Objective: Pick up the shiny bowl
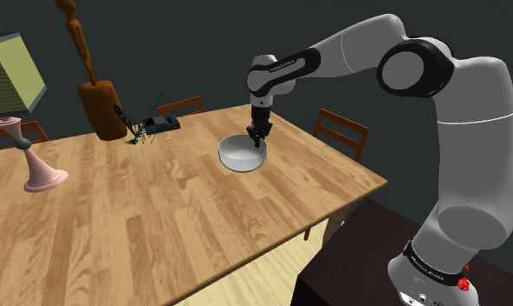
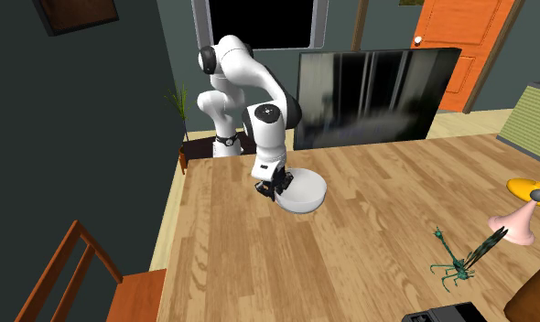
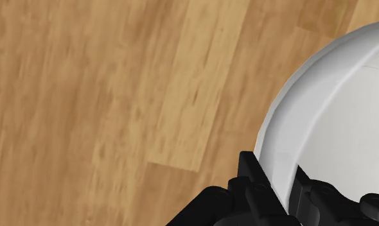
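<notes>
Table [image 1: 159, 209] showing warm wood planks, grain streaking lengthwise, satin finish; bowl [image 1: 242, 155] looking smooth, pale grey-white, faintly glossy; jaws appearing matt black; chair [image 2: 135, 297] showing reddish-brown wood; arm [image 1: 472, 130] shell gleaming smooth white.

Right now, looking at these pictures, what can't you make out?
Bowl: the wrist view's edge cuts much of it off; the hand covers part of its rim in the shoulder view.
Lamp: cut off by the shoulder view's left edge.
Small black thing: too small to name in the shoulder view; the second exterior view's bottom edge crops it.
</notes>
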You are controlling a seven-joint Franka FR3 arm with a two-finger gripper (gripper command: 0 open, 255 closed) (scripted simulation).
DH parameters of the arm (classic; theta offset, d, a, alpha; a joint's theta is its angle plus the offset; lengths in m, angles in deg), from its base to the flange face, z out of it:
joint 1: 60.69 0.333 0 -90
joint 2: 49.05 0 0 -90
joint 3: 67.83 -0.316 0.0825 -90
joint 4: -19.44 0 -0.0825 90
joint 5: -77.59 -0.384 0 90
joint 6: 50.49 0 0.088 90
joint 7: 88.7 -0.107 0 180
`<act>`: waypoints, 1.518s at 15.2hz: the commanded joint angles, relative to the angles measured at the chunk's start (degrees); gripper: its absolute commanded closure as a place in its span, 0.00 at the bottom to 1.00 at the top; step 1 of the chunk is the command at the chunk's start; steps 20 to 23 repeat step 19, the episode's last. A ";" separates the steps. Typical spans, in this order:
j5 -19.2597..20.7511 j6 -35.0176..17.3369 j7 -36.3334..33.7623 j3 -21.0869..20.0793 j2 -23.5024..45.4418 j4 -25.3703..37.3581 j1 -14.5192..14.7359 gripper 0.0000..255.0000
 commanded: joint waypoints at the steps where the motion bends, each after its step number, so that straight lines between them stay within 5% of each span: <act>1: -0.01 0.00 0.00 -0.01 0.02 -0.03 0.01 1.00; 17: 0.25 10.12 -1.05 0.01 -2.76 7.36 -0.12 1.00; 23: 0.25 10.22 -1.06 0.01 -2.78 7.45 -0.12 1.00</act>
